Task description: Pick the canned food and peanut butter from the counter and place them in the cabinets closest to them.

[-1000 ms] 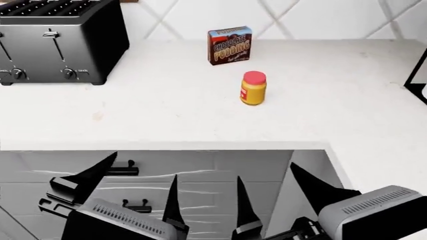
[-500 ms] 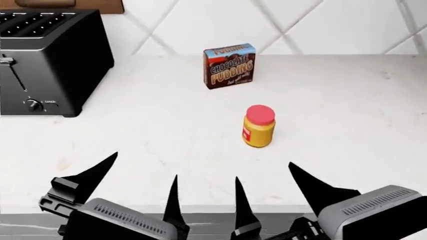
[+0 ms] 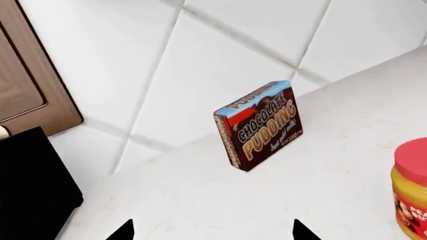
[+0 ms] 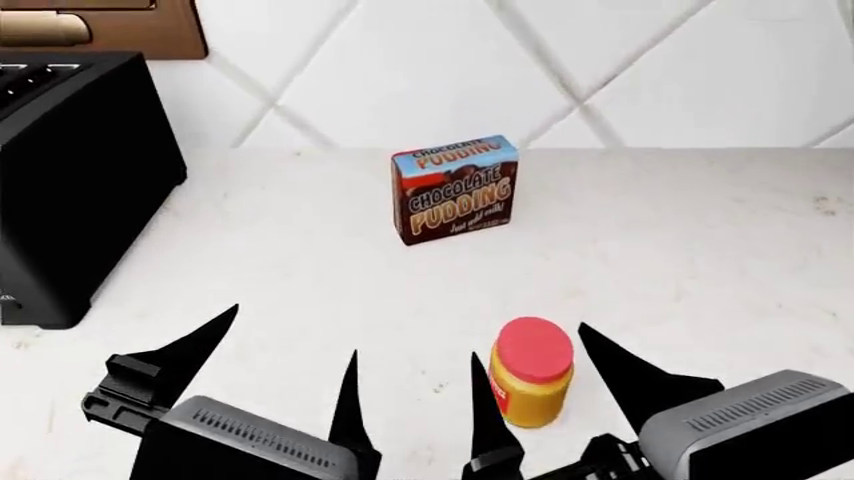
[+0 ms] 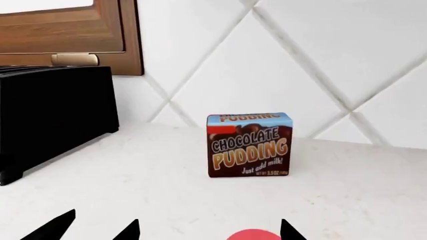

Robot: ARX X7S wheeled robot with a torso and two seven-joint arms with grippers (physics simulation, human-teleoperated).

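Note:
The peanut butter (image 4: pixel 534 377), a tan jar with a red lid, stands upright on the white counter (image 4: pixel 694 260). In the head view it shows between the spread fingers of my right gripper (image 4: pixel 530 345), which is open and not touching it. Only the jar's red lid (image 5: pixel 253 235) shows in the right wrist view, low between the tips of the right gripper (image 5: pixel 209 227). My left gripper (image 4: pixel 292 332) is open and empty, to the left of the jar. In the left wrist view the jar (image 3: pixel 412 190) is off to one side of the left gripper (image 3: pixel 213 227). The canned food is out of view.
A chocolate pudding box (image 4: pixel 454 190) stands behind the jar by the tiled wall; it also shows in both wrist views (image 3: pixel 259 125) (image 5: pixel 250 145). A black toaster (image 4: pixel 67 180) is at the left. A brown wooden cabinet (image 4: pixel 100 25) hangs above it.
The view has moved in over the counter; its front edge and the drawers below have left view. The jar now sits between my right gripper's fingers. Both grippers stay open.

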